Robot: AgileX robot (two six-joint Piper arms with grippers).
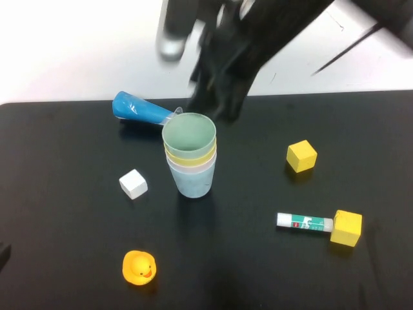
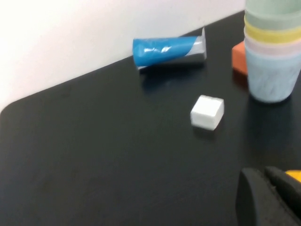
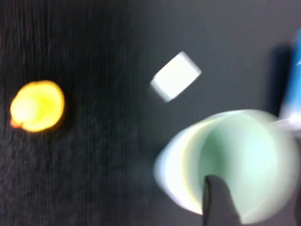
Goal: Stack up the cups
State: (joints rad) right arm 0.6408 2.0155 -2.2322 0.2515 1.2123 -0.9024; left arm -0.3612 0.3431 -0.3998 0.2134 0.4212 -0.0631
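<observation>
Cups [image 1: 190,155] are all nested, green on top, then yellow, pink, blue at the bottom, standing upright middle of the high view. Right gripper [image 1: 216,97] hangs blurry just above and behind the rim; can't tell how wide it's spread, but it's got nothing, so probably just let go. Left wrist view: stack [image 2: 273,52] upper right, white cube [image 2: 207,112] nearby, left gripper [image 2: 268,197] bottom right, closed and parked. Right wrist view: green cup's mouth [image 3: 235,160] lower right, one finger [image 3: 218,200] over it, duck [image 3: 36,106] far left

Nested cups [image 1: 190,154]: pale green, yellow, pale pink, light blue; black table [image 1: 64,213].
</observation>
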